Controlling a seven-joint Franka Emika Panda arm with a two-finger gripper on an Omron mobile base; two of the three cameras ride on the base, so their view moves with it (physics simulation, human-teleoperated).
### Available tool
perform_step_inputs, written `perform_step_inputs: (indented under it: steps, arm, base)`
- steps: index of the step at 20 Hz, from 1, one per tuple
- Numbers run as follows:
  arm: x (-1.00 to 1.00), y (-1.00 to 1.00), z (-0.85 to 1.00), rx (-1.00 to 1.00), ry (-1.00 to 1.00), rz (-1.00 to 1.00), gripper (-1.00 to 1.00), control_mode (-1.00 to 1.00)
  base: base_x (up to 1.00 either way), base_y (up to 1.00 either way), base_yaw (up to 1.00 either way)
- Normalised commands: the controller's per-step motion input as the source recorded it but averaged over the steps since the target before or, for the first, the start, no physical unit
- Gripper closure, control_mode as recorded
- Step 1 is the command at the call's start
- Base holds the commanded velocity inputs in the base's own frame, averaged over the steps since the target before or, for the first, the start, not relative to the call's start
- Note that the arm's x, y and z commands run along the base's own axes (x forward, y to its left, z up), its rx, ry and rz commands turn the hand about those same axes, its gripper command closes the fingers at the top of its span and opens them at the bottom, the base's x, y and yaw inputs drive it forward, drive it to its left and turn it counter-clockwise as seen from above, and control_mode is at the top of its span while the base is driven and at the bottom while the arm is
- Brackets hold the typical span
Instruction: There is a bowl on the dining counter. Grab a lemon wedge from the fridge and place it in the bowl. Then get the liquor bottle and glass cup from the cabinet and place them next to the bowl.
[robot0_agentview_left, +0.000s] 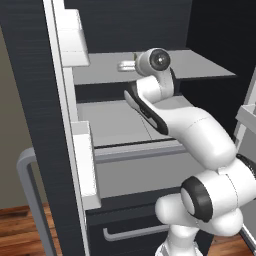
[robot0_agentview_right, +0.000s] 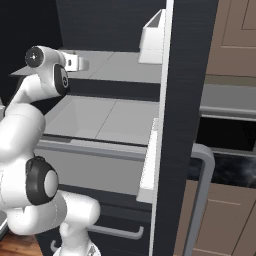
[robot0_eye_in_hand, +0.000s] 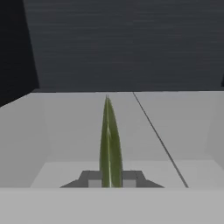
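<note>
In the hand view my gripper (robot0_eye_in_hand: 110, 179) is shut on the lemon wedge (robot0_eye_in_hand: 109, 140). The wedge is a thin yellow-green sliver seen edge-on, standing up between the two dark fingertips. Behind it lie the grey floor and walls of a fridge compartment (robot0_eye_in_hand: 175, 127) and the fridge's dark back wall. In both base views the arm reaches into the open fridge, with its wrist (robot0_agentview_left: 157, 61) (robot0_agentview_right: 42, 60) at the height of the upper shelf (robot0_agentview_left: 205, 67). The bowl, the liquor bottle and the glass cup are out of view.
The fridge doors stand open on either side, with white door bins (robot0_agentview_left: 75, 40) (robot0_agentview_right: 150, 35) along their inner edges. A grey drawer (robot0_agentview_left: 115, 125) sits under the shelf, and a lower drawer with a handle (robot0_agentview_left: 135, 231) below it. Wooden cabinets (robot0_agentview_right: 235, 40) are to the right.
</note>
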Motion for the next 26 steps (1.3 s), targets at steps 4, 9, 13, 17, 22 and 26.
perform_step_inputs:
  steps: [4, 9, 13, 17, 22, 26]
  arm:
    - [0.00, 0.00, 0.00, 0.00, 0.00, 0.00, 1.00, -1.00]
    - [-0.29, 0.00, 0.00, 0.00, -0.04, 0.00, 1.00, -1.00]
    - [-0.70, 0.00, -0.01, 0.00, -0.08, 0.00, 1.00, -1.00]
    - [-0.83, -0.09, -0.01, 0.00, -0.09, 0.00, 1.00, -1.00]
    - [-0.84, -0.18, 0.00, 0.01, -0.08, 0.00, 1.00, -1.00]
    - [-0.81, -0.22, 0.01, 0.04, -0.04, 0.00, 1.00, -1.00]
  base:
    - [0.00, 0.00, 0.00]
    - [0.00, 0.00, 0.00]
    - [0.00, 0.00, 0.00]
    - [0.00, 0.00, 0.00]
    - [0.00, 0.00, 0.00]
    - [0.00, 0.00, 0.00]
